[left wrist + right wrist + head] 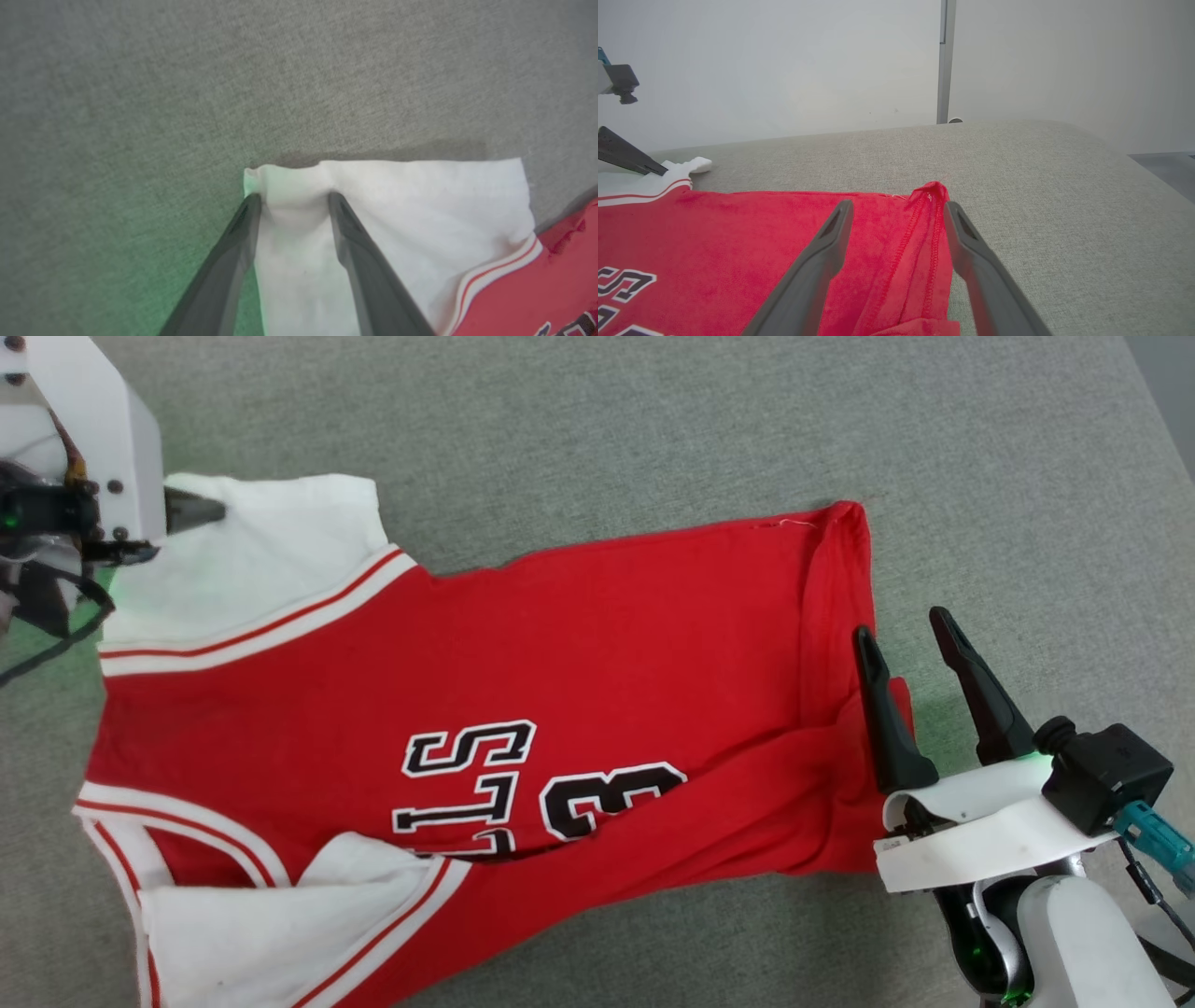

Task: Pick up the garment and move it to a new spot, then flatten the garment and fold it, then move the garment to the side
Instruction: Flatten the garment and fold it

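The garment (pixel 560 644), a red jersey with white sleeves and black lettering, lies spread on the grey surface with its lower side folded over. My left gripper (pixel 201 511) is at the far white sleeve's corner. In the left wrist view its fingers (pixel 292 198) stand apart astride that sleeve (pixel 420 210), and the cloth puckers between them. My right gripper (pixel 901 627) is open at the jersey's red hem. In the right wrist view its fingers (pixel 896 207) straddle the hem seam of the garment (pixel 738 233) and hold nothing.
A grey fabric surface (pixel 597 420) lies under everything and runs well beyond the jersey. Its edge shows at the upper right (pixel 1167 392). A pale wall with a vertical post (pixel 945 60) stands behind it. The left arm's finger (pixel 626 156) appears in the right wrist view.
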Motion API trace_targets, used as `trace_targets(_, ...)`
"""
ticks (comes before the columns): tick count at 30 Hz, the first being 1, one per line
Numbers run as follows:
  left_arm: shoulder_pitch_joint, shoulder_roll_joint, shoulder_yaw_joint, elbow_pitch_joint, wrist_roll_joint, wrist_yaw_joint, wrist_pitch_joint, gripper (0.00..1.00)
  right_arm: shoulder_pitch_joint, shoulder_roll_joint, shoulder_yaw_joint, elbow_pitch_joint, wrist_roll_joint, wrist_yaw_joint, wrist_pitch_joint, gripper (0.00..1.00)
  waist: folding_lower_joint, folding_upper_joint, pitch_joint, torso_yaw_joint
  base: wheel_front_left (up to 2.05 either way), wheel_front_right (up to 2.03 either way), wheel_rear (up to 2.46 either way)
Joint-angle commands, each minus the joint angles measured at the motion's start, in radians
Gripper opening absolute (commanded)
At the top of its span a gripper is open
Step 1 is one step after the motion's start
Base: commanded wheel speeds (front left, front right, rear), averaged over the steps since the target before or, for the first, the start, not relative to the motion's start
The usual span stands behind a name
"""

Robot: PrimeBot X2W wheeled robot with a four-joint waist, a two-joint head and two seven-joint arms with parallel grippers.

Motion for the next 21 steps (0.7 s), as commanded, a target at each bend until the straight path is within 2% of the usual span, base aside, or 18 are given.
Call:
trace_targets(1, 0.087, -0.025, -0.036, 0.023, -0.008, 0.011, 0.049, 0.3, -0.013, -0.002, -0.002, -0.003, 0.004, -0.002, 0.003, 1.0, 0.0, 0.0, -0.003, 0.005, 0.0, 0.0, 0.0)
trace_targets(2, 0.098, -0.028, -0.043, 0.018, -0.011, 0.02, 0.064, 0.0, -0.017, -0.005, -0.001, -0.006, 0.006, -0.002, 0.006, 1.0, 0.0, 0.0, -0.005, 0.007, 0.0, 0.0, 0.0)
trace_targets(6, 0.121, -0.032, -0.039, 0.003, -0.029, 0.063, 0.09, 0.0, -0.03, -0.012, -0.002, -0.019, 0.016, -0.002, 0.031, 1.0, 0.0, 0.0, -0.006, 0.016, 0.0, 0.0, 0.0)
trace_targets(10, 0.122, -0.04, -0.031, -0.029, -0.039, 0.073, 0.084, 0.0, -0.059, -0.041, 0.015, -0.024, 0.04, -0.002, 0.107, 1.0, 0.0, 0.0, -0.007, 0.026, 0.0, 0.0, 0.0)
trace_targets(16, 0.071, -0.029, -0.038, -0.073, -0.015, 0.051, 0.088, 0.0, -0.142, -0.09, 0.015, -0.014, 0.127, -0.002, 0.311, 1.0, 0.0, 0.0, -0.016, 0.046, 0.0, 0.0, 0.0)
trace_targets(21, 0.034, -0.046, -0.039, -0.092, -0.007, 0.044, 0.082, 0.0, -0.266, -0.151, 0.01, 0.048, 0.153, -0.002, 0.544, 1.0, 0.0, 0.0, -0.024, 0.071, 0.0, 0.0, 0.0)
